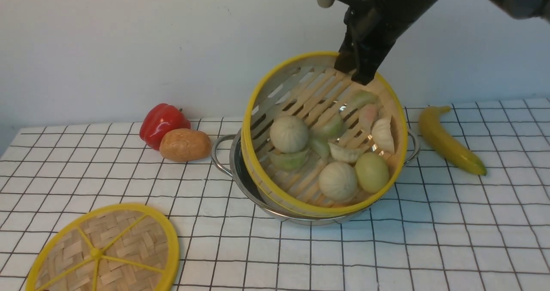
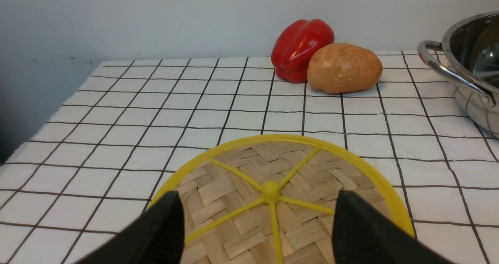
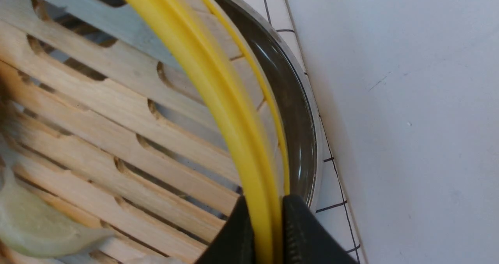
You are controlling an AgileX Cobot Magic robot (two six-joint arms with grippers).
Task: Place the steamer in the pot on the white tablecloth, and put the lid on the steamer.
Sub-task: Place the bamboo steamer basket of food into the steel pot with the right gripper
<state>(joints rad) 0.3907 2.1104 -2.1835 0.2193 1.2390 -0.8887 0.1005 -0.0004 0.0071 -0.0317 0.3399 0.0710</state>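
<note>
The bamboo steamer (image 1: 318, 95) hangs tilted, its far yellow rim raised and its near edge down inside the steel pot (image 1: 241, 173) on the white tablecloth (image 1: 429, 239). Several pale dumplings lie on its slatted floor (image 3: 117, 119). My right gripper (image 1: 363, 78) is shut on the steamer's far rim, which sits between its fingertips (image 3: 267, 205), with the pot's wall (image 3: 300, 131) just behind. The woven lid (image 1: 107, 248) lies flat at the front left. My left gripper (image 2: 258, 195) hovers open just short of the lid (image 2: 241, 178), on its near side, pointing towards it; the front view does not show it.
A red pepper (image 1: 163, 123) and a brown potato (image 1: 184, 145) sit left of the pot, by its loop handle (image 1: 218, 153). A banana (image 1: 451, 140) lies to the right. The wall rises close behind the pot.
</note>
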